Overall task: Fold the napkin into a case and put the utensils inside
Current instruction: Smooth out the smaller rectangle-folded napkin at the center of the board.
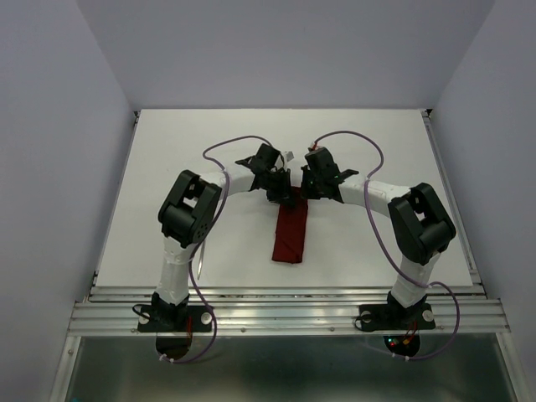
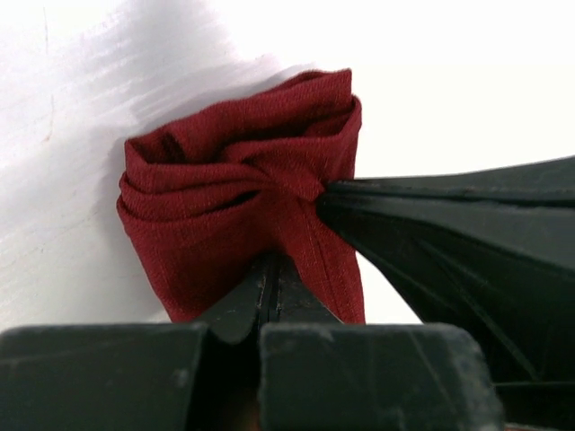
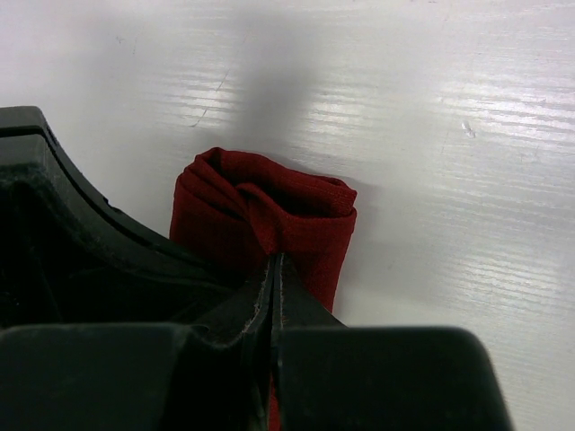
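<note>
The dark red napkin (image 1: 291, 234) lies on the white table as a narrow folded strip, the case shape, running from near to far. Both grippers meet at its far end. My left gripper (image 1: 282, 194) is shut on a bunched fold of the cloth (image 2: 234, 206), with the pinch in the left wrist view (image 2: 269, 266). My right gripper (image 1: 306, 189) is shut on the same end (image 3: 269, 211), with the pinch in the right wrist view (image 3: 275, 260). A thin silver sliver (image 1: 200, 260) beside the left arm may be a utensil. The spoon is not in view.
The white table (image 1: 377, 151) has raised side rails and a metal rail along the near edge (image 1: 285, 311). Purple cables loop over both arms. The other gripper's black finger fills the right of the left wrist view (image 2: 467, 233) and the left of the right wrist view (image 3: 81, 242).
</note>
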### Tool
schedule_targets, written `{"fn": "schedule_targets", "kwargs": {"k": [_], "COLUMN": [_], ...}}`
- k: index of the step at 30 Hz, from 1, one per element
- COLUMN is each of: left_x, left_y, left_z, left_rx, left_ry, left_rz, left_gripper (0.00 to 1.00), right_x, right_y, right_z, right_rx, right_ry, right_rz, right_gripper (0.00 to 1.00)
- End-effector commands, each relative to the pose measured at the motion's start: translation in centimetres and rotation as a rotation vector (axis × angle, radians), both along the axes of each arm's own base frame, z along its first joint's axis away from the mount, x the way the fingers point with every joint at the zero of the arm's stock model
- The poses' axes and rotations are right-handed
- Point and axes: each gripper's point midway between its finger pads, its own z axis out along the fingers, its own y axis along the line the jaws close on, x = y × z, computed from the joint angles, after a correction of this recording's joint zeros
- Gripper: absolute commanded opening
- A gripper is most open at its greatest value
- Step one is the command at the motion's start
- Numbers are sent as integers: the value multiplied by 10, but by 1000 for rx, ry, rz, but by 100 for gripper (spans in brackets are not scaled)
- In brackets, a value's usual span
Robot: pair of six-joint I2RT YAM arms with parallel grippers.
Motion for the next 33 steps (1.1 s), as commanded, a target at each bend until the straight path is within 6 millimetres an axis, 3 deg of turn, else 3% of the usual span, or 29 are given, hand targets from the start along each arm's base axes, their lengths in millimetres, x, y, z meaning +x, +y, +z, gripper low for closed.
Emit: {"fn": "schedule_targets", "kwargs": {"k": [1,10,16,19,22,24,28,30,33], "left_x": [17,31,35,35,36,35,30,29,28], "left_y": [-12,-21,-24,-23,-21,-21,-19,-17,-16], "left_z": [6,12,-2,8,21,27,42,51,58], "left_rx": [-37,-70,-63,-68,-71,-75,-85,-88,-88], "left_ry": [-43,-65,-50,-71,-98,-108,-121,-131,-141], "left_rz": [14,49,59,64,68,64,53,49,45], "left_gripper": [0,0,0,0,0,0,0,0,0], "right_x": [4,2,0,-1,1,3,1,1,-10], "right_y": [7,6,5,4,0,-5,-19,-30,-37], "right_z": [23,26,24,27,34,48,65,70,60], "right_rx": [44,47,52,53,50,52,55,61,63], "right_ry": [-52,-54,-44,-51,-70,-107,-144,-149,-119], "right_rz": [0,-7,-15,-22,-45,-68,-106,-134,-142], "right_gripper": [1,1,1,1,9,18,49,54,58]}}
